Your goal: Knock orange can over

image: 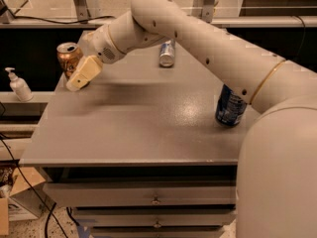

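**Gripper at the orange can, push about to land**

The coppery orange-gold aluminium drink can (68,58) stands upright near the far left corner of the grey flat-topped table (138,133), close to the left edge. The robot's cream two-finger gripper (81,76) sits low against the can's right side, overlapping its lower half. Whether it already touches cannot be made out. Its fingers are wide open with nothing held between them.

To tip the can rather than slide it, the push probably wants to land higher, near the silver top, and to run leftward in one firm sweep. A low push risks skating the can off the table edge while it is upright.

The white arm (198,38) reaches over the table. The dark blue can (229,108) and the slimmer silver-and-blue can (167,53) sit well apart from the sweep.
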Motion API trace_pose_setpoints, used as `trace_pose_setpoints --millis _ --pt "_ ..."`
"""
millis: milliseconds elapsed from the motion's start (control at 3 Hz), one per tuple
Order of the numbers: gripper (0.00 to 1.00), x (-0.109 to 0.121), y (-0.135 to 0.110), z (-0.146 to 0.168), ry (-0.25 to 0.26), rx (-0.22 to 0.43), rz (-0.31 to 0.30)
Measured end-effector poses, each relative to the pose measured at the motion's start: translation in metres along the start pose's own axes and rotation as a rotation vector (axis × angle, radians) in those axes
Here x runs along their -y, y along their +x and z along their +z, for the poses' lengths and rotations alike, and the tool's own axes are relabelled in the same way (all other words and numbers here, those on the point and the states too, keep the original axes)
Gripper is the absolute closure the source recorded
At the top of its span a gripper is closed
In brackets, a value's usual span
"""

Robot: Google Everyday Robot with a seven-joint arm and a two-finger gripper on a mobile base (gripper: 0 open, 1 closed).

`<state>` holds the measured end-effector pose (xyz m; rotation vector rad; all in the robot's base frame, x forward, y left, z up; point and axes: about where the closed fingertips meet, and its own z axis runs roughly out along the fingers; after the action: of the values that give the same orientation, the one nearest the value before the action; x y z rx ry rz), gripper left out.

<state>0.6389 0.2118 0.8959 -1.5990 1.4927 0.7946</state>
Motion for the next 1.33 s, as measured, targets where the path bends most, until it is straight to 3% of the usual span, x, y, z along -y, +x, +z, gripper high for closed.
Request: trace_pose_setpoints --millis 333,667,1000,1333 --pt "0.0 0.011 -0.008 0.017 0.019 0.056 -0.01" --pt "0.18 0.019 -0.008 0.029 0.022 0.109 0.013" --pt "0.42 0.023 -0.006 0.027 0.037 0.124 0.021" --pt "0.64 0.026 -0.002 0.006 0.072 0.098 0.014"
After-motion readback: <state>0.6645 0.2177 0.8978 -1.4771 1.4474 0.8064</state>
